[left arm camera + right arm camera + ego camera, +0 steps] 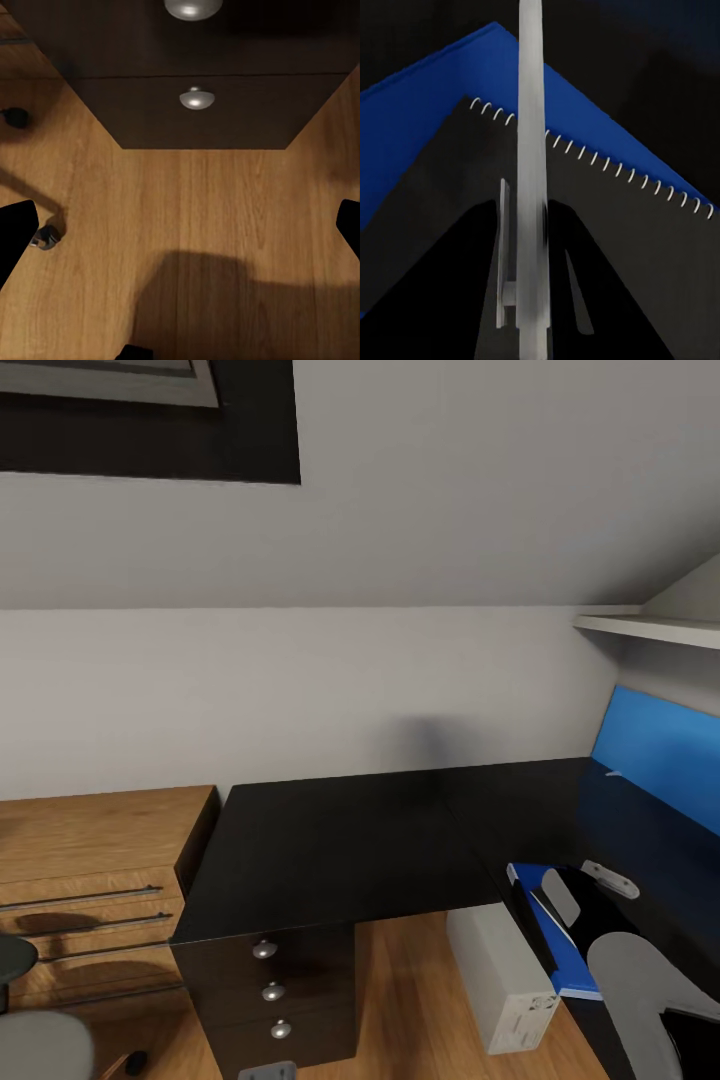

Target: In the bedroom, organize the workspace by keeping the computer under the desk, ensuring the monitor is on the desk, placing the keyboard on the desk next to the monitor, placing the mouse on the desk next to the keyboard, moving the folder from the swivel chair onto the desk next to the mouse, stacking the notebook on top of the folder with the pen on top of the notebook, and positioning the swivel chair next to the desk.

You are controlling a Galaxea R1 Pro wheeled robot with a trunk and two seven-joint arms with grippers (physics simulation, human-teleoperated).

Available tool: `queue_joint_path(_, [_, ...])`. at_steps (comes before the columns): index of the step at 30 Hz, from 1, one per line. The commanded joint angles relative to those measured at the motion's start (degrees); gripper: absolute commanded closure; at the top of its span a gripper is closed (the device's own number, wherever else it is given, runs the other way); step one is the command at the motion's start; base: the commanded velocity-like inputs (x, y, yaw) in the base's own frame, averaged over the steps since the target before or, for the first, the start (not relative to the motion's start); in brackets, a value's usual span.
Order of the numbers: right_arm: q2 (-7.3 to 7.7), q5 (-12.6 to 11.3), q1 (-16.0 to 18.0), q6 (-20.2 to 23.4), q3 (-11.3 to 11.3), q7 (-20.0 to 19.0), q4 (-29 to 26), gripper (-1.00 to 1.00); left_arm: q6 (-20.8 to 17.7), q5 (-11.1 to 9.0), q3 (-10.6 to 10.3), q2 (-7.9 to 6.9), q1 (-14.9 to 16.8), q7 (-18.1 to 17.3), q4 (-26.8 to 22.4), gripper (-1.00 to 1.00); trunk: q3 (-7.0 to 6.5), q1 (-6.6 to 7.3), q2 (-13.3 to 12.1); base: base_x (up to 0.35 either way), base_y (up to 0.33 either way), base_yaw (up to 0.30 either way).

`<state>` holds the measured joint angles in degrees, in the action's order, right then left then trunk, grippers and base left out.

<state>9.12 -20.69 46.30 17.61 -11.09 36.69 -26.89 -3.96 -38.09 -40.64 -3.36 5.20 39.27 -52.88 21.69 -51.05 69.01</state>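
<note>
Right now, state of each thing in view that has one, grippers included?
Black three-drawer unit: all drawers shut.
White computer tower: upright on the floor, under the glossy black desk.
Bright blue folder: closed, flat on the desk.
Spiral-bound grey notebook: closed, lying on the folder.
Thin white pen: gripped, over the notebook.
Left gripper: open, empty.
Right gripper: shut on the pen.
</note>
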Motion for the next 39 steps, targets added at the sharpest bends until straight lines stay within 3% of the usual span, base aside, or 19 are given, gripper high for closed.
queue_joint_path(1, [-0.02,-0.32,0.04,0.34,0.01,0.24,-0.11,1.00,-0.29,-0.10,-0.25,-0.07,0.08,0.45,-0.12,-1.00,0.07,0.00,0.05,0.000,0.000,0.000])
queue_joint_path(21, [-0.14,-0.31,0.11,5.15,-0.07,0.31,-0.18,1.00,-0.26,-0.05,-0.31,-0.07,0.08,0.45,-0.12,-1.00,0.07,0.00,0.05,0.000,0.000,0.000])
queue_joint_path(39, [-0.22,-0.31,0.11,5.41,-0.07,0.24,-0.18,1.00,-0.26,-0.06,-0.39,-0.07,0.08,0.40,-0.12,-1.00,0.07,0.00,0.05,-0.050,0.000,0.000])
